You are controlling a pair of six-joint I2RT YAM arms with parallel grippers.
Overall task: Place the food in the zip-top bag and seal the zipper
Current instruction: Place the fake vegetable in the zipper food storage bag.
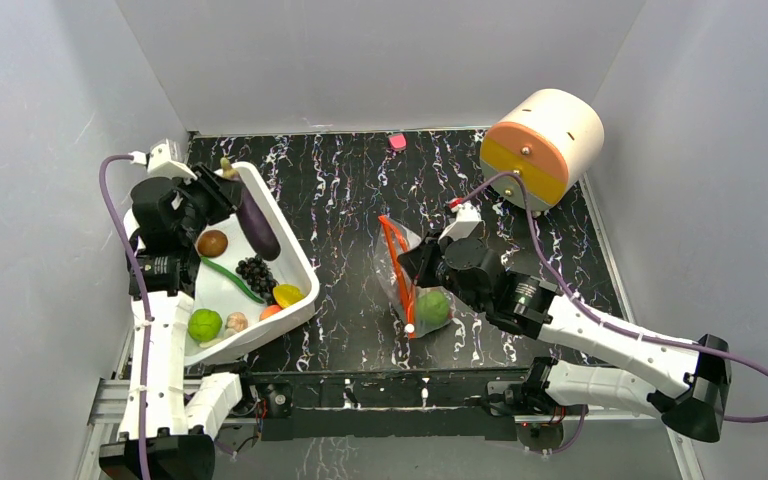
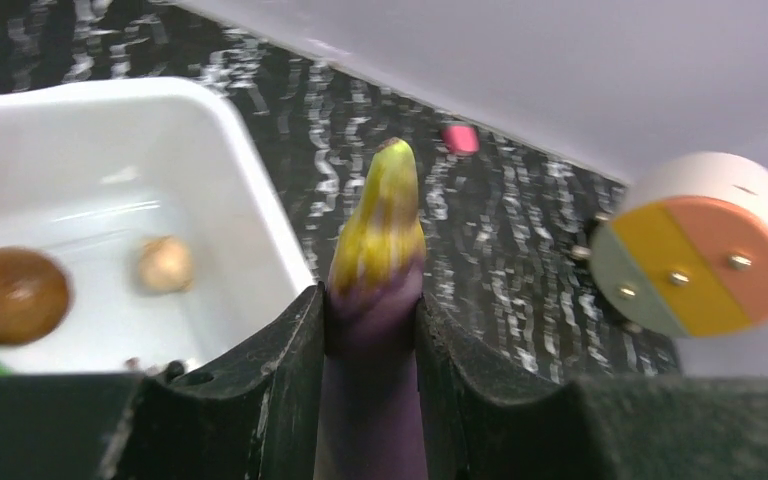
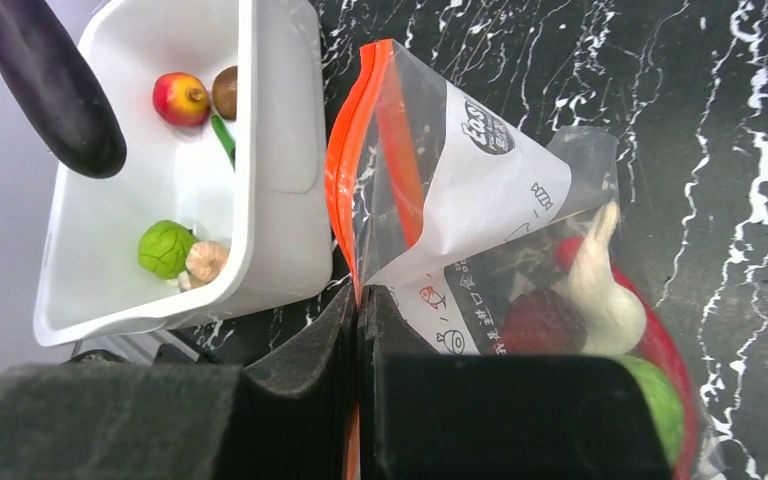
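Left side of the top view: left gripper (image 1: 222, 188) is clamped on the stem end of the purple eggplant (image 1: 258, 226). The eggplant is held over the upper part of the white tub (image 1: 260, 338), slanting to lower right. Left wrist view: both fingers (image 2: 290, 380) press the eggplant's sides, and its yellow-green tip pokes past them.

The tub holds a brown round piece (image 1: 212, 242), black grapes (image 1: 256, 272), a green round fruit (image 1: 204, 324), a garlic-like piece (image 1: 236, 321), a yellow piece (image 1: 287, 295) and a red apple (image 3: 180, 98).

Centre: zip-top bag (image 1: 412, 285) sits on the black marbled table (image 1: 340, 200), mouth gaping toward the tub, orange-red zipper (image 1: 391, 245) on its left edge. Right gripper (image 1: 418, 262) is pinched tight on the zipper; in the right wrist view the jaws are together with the strip between them.

Inside the bag: a green piece (image 1: 433, 307), a white bulb piece (image 3: 600, 285) and a dark red piece (image 3: 540, 320).

Top centre, by the back wall: small pink bit (image 1: 397, 141). Upper right: cream-and-orange cylinder (image 1: 540, 145) on its side.
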